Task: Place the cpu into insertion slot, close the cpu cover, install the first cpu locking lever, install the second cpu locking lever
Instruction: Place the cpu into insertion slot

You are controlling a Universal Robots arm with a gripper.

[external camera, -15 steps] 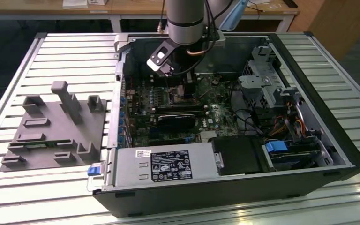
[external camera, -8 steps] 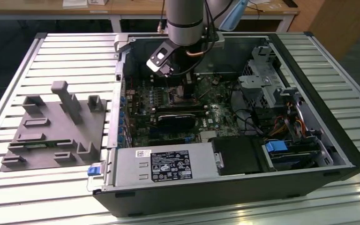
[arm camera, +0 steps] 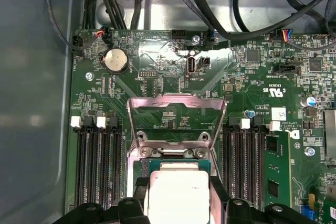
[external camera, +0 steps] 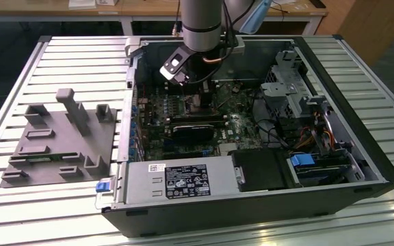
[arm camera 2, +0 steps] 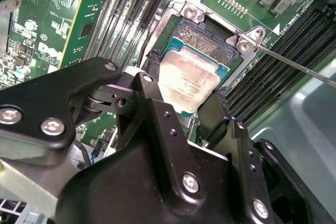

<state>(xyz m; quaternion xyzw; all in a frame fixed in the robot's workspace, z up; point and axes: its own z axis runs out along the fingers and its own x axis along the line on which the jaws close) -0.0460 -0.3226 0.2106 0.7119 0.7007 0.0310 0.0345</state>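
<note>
The cpu [arm camera 2: 190, 85] sits between the two fingers [arm camera 2: 153, 60] of the gripper [arm camera 2: 186, 77], silver top up. The jaws stand a little farther apart than the chip is wide, each beside one of two opposite edges, so the gripper does not have hold of it. Directly under the jaws lies the slot [arm camera 2: 202, 38]. Part of its pin field shows past the chip's far edge. Just beyond the jaws the cover [arm camera: 173, 141] stands swung up and open, its window showing green board behind it. A thin lever [arm camera 2: 294, 64] runs out from a corner of the slot frame, off to one side of the jaws. Long black memory slots [arm camera: 97, 166] flank the jaws on both sides, and a coin battery [arm camera: 116, 60] lies farther out past the cover. In the exterior view the arm reaches down into the open case [external camera: 252, 205], which lies on a slatted table [external camera: 60, 51]. A grey fixture [external camera: 60, 138] sits well apart from the jaws, on the exterior view's left.
</note>
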